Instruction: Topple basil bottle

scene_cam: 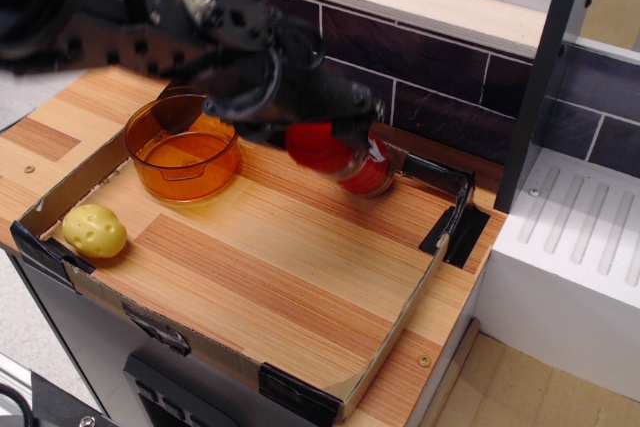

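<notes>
The basil bottle (pixel 362 175) is tipped far over inside the cardboard tray (pixel 398 332). Its red cap (pixel 316 147) points left and toward the front, and its base is to the back right near the tray's rear wall. I cannot tell whether it rests on the wood. My gripper (pixel 318 129) reaches in from the upper left and is motion-blurred. Its dark fingers stand on either side of the cap and look spread wider than it. The arm hides the bottle's upper side.
An amber-orange transparent bowl (pixel 183 147) stands left of the bottle. A yellow potato-like object (pixel 94 230) lies in the tray's front left corner. A dark tiled wall (pixel 450 57) runs behind, with a black post (pixel 535 77) and a white rack (pixel 585 237) at the right.
</notes>
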`<move>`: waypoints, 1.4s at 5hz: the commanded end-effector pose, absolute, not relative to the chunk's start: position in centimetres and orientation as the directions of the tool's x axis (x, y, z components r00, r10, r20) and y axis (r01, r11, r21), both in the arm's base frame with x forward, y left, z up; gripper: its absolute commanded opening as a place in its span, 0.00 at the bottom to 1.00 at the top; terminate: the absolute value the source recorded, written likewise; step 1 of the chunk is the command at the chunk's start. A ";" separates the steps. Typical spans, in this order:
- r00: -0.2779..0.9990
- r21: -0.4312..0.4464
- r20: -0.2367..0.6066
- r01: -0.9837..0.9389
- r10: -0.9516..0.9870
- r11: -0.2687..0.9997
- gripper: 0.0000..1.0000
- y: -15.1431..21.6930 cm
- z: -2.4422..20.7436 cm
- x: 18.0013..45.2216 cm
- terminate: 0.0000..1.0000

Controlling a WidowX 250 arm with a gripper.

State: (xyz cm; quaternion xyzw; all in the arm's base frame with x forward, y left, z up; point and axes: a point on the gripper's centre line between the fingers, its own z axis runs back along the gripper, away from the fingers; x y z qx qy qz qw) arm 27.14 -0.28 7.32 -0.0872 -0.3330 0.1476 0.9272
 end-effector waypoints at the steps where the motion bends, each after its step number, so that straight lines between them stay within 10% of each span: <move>1: 0.776 -0.189 0.560 -0.221 0.290 0.957 0.00 -0.3 5.6 24.8 0.00; 4: 0.863 -0.090 0.357 -0.348 0.357 0.933 0.00 -0.4 4.4 24.9 0.00; 5: 0.883 -0.091 0.305 -0.345 0.356 0.934 1.00 -0.3 4.5 25.2 0.00; 7: 0.894 -0.085 0.190 -0.396 0.405 0.914 1.00 0.3 5.6 25.9 0.00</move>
